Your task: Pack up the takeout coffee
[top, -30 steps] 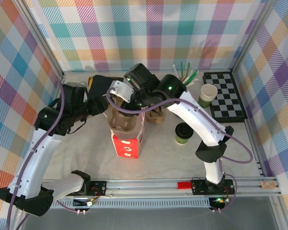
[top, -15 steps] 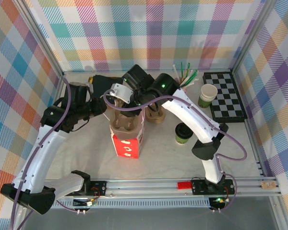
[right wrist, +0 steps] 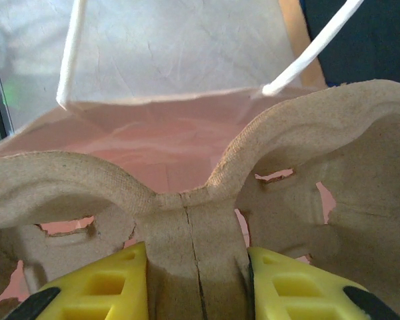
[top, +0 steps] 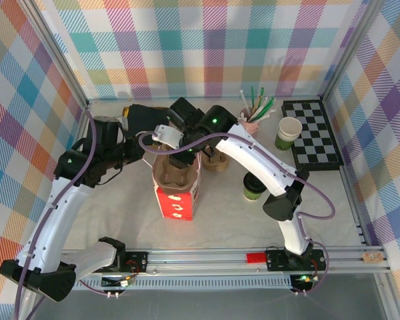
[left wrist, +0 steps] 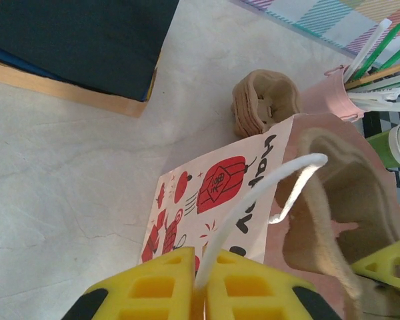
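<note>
I read the left gripper (left wrist: 201, 283) as pinched closed on the white bag handle (left wrist: 267, 193). The right gripper (right wrist: 197, 280) clamps the centre rib of the pulp cup carrier (right wrist: 187, 187), which sits in the mouth of the red-and-white paper bag (top: 177, 203). The takeout coffee (top: 252, 190) stands on the table (top: 120, 207) right of the bag (black lid on, partly under the right arm), apart from the 2 grippers. A stack of lidless cups (top: 289, 132) stands beside the chessboard (top: 313, 137).
</note>
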